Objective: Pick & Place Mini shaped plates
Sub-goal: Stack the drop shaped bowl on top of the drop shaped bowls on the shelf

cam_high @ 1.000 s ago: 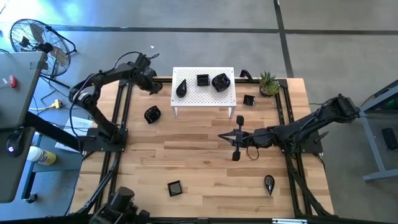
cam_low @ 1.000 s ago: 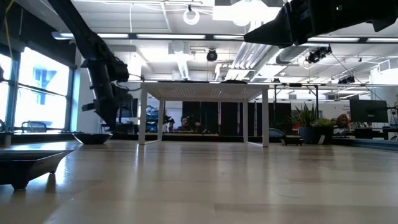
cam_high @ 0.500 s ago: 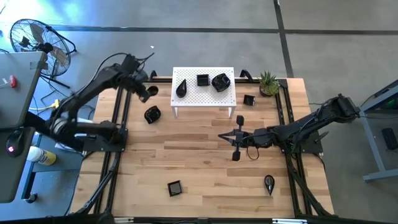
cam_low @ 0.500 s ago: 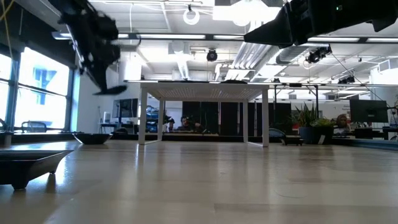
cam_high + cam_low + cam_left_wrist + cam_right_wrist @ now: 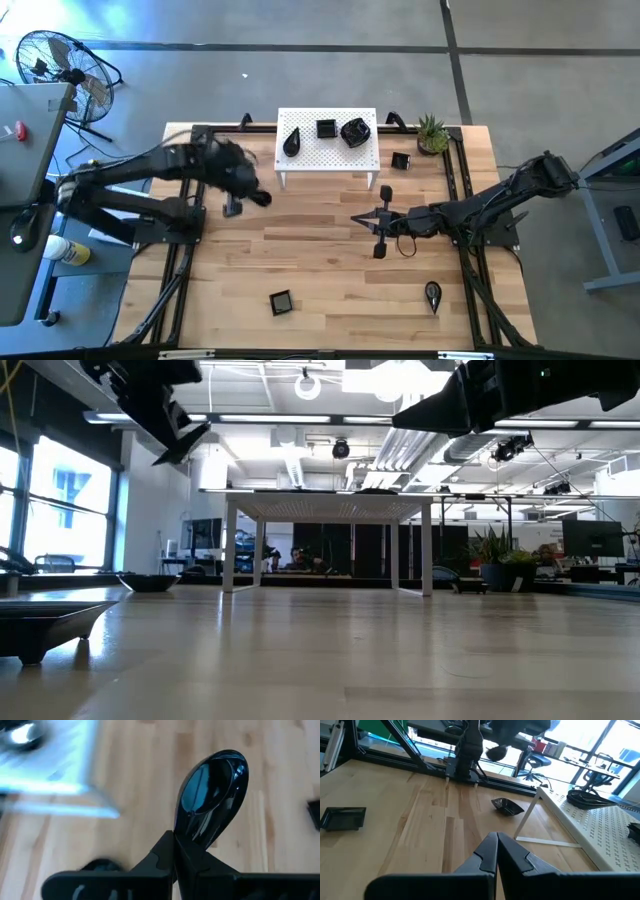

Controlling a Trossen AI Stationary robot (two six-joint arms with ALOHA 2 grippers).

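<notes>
the left gripper point(image 5: 175, 851) holds a glossy black teardrop-shaped mini plate point(image 5: 212, 795) only by its narrow tip, above the wooden table point(image 5: 330, 260). such a thin pinch can let the plate twist or slip out and fall. the right gripper point(image 5: 379, 222) rests mid-table, its fingers pressed together on nothing.

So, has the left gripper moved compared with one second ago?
Yes. The left gripper, shut on a teardrop plate, went from beside the white stand's far left corner toward the table's near side.
</notes>
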